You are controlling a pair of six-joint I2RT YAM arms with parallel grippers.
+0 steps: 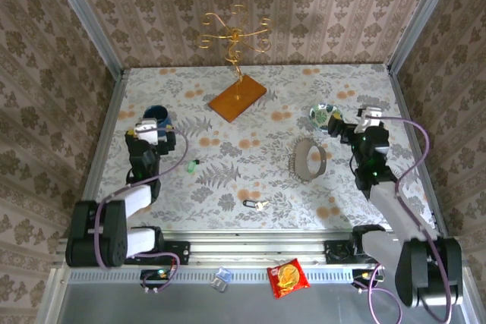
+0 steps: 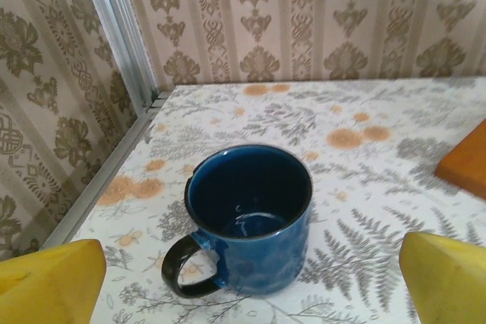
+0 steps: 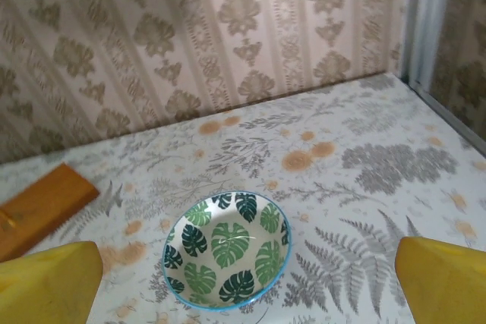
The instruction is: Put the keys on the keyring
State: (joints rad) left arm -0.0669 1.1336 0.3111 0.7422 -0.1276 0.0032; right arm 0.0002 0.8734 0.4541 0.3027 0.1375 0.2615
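Observation:
The keyring [image 1: 310,158], a thin grey metal hoop, lies on the table right of centre. A green-headed key [image 1: 194,165] lies left of centre. A silvery key with a dark head [image 1: 256,205] lies near the front edge. My left gripper [image 1: 153,124] is at the far left, open, with nothing between its yellow fingertips [image 2: 49,282]; it faces a blue mug [image 2: 250,221]. My right gripper [image 1: 348,125] is at the right, also open and empty, its yellow fingertips [image 3: 444,278] either side of a leaf-patterned bowl [image 3: 228,252] just ahead. The hoop sits down and left of it.
A gold wire stand [image 1: 235,36] on an orange wooden base [image 1: 238,99] stands at the back centre. Walls enclose the table on three sides. A red packet [image 1: 288,277] and a small pale object [image 1: 221,278] lie below the front rail.

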